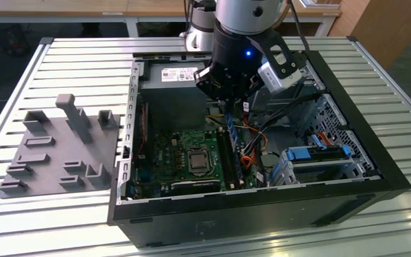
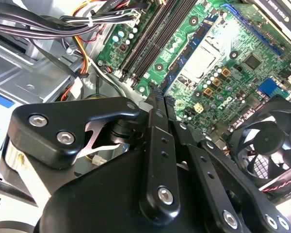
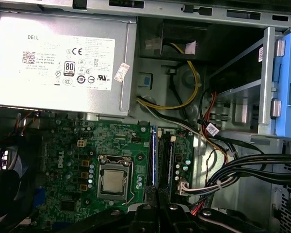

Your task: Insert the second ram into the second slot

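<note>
My gripper (image 1: 227,103) hangs inside the open computer case, over the motherboard's memory slots (image 2: 150,39). Its fingers (image 3: 146,213) stand close together, shut on the second ram (image 1: 230,127), a thin blue stick. In the first wrist view the ram (image 3: 154,155) runs out edge-on from between the fingertips, lined up along the dark slots (image 3: 166,160) beside the processor socket (image 3: 111,182). In the second wrist view the gripper (image 2: 161,96) sits above the board, and most of the stick shows beyond its fingers. I cannot tell whether the stick touches a slot.
Bundled black cables (image 3: 252,167) and coloured wires (image 1: 252,144) run close beside the slots. The power supply (image 3: 58,58) lies behind them, a fan (image 2: 266,141) by the board, blue drive-bay tabs (image 1: 312,152) at the exterior view's right. A grey fixture (image 1: 55,147) lies outside the case.
</note>
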`<state>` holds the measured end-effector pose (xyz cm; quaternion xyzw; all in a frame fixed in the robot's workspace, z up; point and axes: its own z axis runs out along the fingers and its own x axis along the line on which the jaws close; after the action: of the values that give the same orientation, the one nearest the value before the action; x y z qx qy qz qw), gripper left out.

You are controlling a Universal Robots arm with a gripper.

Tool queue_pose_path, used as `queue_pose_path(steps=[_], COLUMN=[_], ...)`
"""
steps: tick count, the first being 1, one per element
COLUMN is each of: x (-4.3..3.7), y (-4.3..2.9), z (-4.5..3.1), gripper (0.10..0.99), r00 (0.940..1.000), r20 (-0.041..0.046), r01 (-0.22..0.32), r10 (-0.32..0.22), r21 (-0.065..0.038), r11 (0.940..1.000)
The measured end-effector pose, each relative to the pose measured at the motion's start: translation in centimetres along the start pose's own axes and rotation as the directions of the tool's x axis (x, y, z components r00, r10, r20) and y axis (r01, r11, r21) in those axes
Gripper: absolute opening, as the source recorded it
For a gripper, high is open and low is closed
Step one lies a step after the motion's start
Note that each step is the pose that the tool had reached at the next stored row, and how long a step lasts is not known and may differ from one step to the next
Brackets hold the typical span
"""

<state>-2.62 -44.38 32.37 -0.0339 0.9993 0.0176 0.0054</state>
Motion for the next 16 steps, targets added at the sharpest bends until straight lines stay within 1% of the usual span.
queue_pose_path(steps=[16], x=[0.02], y=[-0.01], z=[0.35], gripper=[0.129], r00=[1.0000], r20=[-0.0028], r01=[0.000], r10=[0.000], r21=[0.000], r11=[1.0000])
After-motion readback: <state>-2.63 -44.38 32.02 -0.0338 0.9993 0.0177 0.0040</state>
